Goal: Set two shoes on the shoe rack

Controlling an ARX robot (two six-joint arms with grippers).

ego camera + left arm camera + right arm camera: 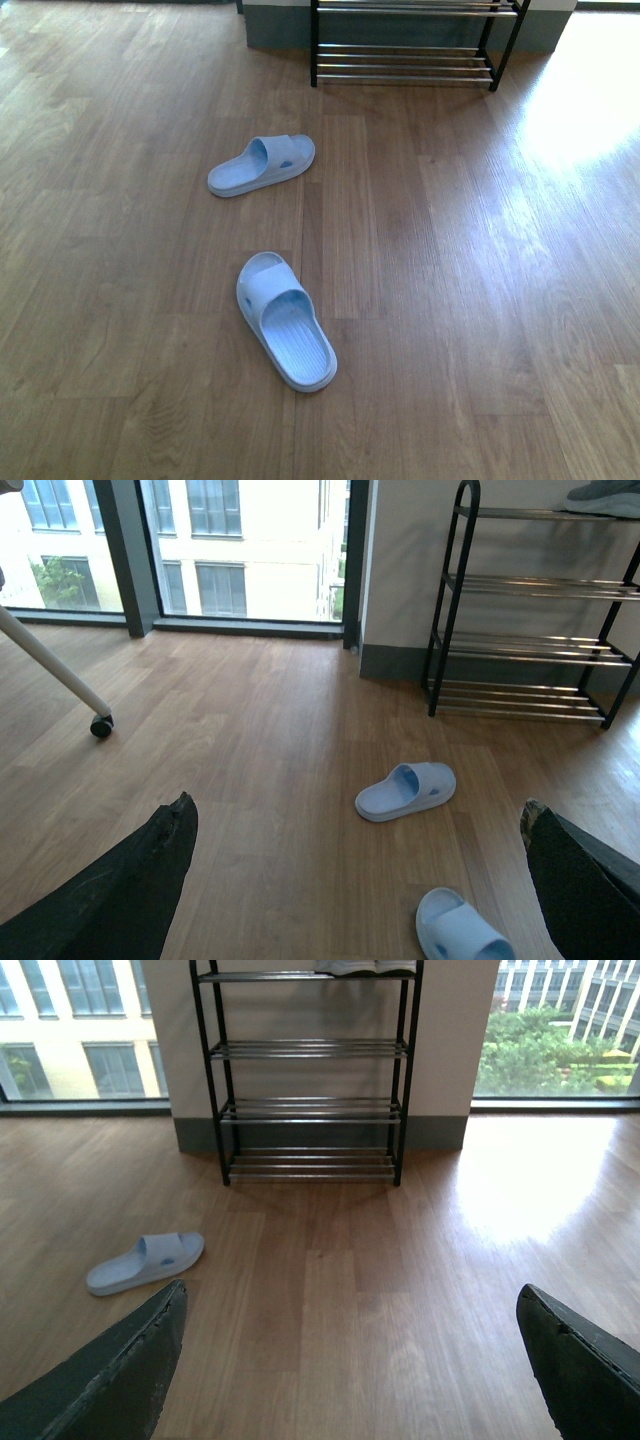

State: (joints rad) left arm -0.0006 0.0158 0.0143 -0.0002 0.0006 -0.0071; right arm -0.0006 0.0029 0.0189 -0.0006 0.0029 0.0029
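The shoe rack (pixel 405 62) stands against the far wall, black-framed with chrome rod tiers (pixel 310 1110). A grey shoe (pixel 605 495) with a pale sole lies on its top tier, cut off by the frame edge. Two light blue slide sandals lie on the wood floor: one (pixel 262 165) nearer the rack, one (pixel 286 320) closer to me. My left gripper (pixel 356 805) hangs open above the floor, with both sandals (pixel 405 790) (pixel 460 932) ahead of its fingers. My right gripper (pixel 351 1290) is open over bare floor facing the rack. Neither arm shows in the front view.
Tall windows (pixel 240 540) flank the rack's wall. A white leg on a black caster (pixel 100 725) stands on the floor to the left. A bright sun patch (pixel 580 110) lies on the floor at the right.
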